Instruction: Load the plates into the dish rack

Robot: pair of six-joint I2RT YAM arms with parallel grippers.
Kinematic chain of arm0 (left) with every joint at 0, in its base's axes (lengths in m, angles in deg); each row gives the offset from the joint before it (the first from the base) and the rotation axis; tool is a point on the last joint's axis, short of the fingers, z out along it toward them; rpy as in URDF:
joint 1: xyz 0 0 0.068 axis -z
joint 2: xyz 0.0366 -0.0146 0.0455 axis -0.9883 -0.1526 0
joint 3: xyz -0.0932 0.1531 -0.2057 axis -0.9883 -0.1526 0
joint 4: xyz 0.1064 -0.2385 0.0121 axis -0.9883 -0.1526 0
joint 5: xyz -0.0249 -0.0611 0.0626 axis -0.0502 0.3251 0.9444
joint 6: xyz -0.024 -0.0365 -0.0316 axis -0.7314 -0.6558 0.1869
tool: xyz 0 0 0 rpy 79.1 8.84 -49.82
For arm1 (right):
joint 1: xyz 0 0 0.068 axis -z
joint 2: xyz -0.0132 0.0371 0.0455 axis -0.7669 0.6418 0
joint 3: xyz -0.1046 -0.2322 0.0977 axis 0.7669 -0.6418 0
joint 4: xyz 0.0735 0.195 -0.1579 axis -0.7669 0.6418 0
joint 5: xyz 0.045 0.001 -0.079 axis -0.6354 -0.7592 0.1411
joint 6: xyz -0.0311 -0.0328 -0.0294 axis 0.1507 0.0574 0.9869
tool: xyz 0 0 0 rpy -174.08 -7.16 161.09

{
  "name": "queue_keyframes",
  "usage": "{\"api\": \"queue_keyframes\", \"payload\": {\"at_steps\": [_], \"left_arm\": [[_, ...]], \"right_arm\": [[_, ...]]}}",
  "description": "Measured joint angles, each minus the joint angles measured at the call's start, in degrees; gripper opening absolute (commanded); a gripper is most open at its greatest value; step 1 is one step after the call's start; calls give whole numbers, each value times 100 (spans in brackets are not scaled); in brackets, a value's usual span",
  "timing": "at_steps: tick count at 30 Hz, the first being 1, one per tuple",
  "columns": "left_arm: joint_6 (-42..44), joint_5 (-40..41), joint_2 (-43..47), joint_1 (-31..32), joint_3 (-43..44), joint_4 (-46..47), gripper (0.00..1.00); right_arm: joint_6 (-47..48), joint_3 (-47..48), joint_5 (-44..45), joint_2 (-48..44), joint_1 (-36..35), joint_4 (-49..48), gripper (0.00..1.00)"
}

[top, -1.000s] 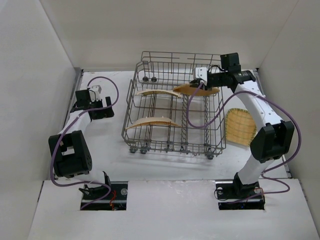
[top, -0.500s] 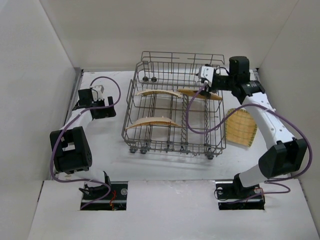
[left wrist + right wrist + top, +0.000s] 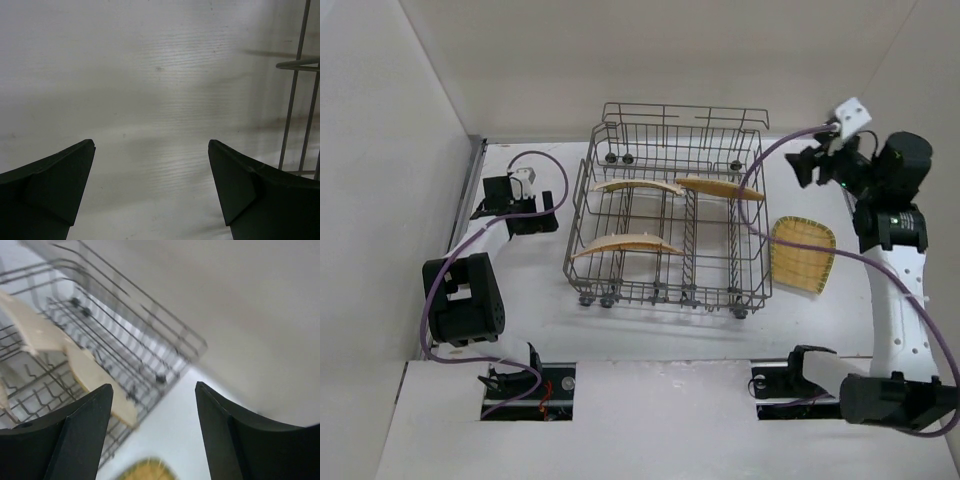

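right wrist view's all smeary, dish rack point(image 3: 115, 347) runs off its left edge | loose plate point(image 3: 147, 469) there is just a yellow blur chopped by the bottom edge | left wrist view only catches a few rack wires at its right edge | racked plates point(image 3: 638, 186) edge-on from above, faces hidden

R claw point(image 3: 808, 166) lets go of the 3rd plate point(image 3: 720, 188) & pulls up and out to the right, now past the dish rack's point(image 3: 665, 290) rear-right corner, fingers apart, empty. That plate goes from tilted in the claw to edge-on betw. the tines. R arm no longer overlaps the loose plate point(image 3: 802, 254) on the counter point(image 3: 650, 335).
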Motion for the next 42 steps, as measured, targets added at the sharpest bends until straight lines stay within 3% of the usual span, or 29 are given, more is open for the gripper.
{"api": "queue_keyframes", "payload": {"at_steps": [8, 15, 31, 42], "left_arm": [[-42, 0, 90, 0, -2, 98, 100], [-59, -42, 162, -9, -2, 153, 100], [-310, -332, 111, -348, 98, 501, 100], [-656, -501, -24, -492, 101, 802, 100]], "right_arm": [[-1714, -1888, -144, -2, 3112, 852, 68], [-2243, -2236, -682, 527, 4111, 1582, 67], [-2487, -1998, -1187, 2739, 4352, 2026, 64], [-2476, -1655, 164, 2549, 3928, 2092, 61]]}}
